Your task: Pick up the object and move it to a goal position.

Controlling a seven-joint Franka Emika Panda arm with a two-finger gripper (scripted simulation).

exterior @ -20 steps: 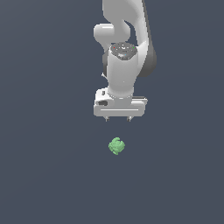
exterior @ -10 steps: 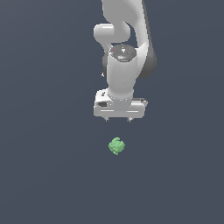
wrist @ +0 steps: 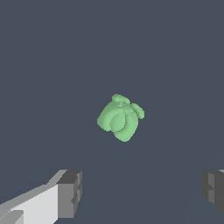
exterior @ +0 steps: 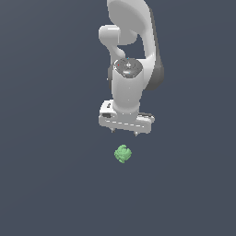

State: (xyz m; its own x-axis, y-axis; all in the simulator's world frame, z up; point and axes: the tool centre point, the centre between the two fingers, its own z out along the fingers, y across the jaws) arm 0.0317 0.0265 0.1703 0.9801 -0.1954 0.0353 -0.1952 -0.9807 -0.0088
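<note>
The object [exterior: 122,154] is a small lumpy light-green blob lying on the dark grey floor. It also shows in the wrist view [wrist: 120,117], ahead of the fingers and between their lines. My gripper [exterior: 125,133] hangs from the white arm, just above and behind the blob in the exterior view, apart from it. The jaws stand wide open and empty. One grey finger pad [wrist: 70,194] and the other [wrist: 213,190] show at the wrist view's edges.
The floor [exterior: 46,184] is a plain dark grey surface all around. The white arm [exterior: 131,55] rises above the gripper.
The gripper has come lower, closing the gap above the blob. The blob has not moved.
</note>
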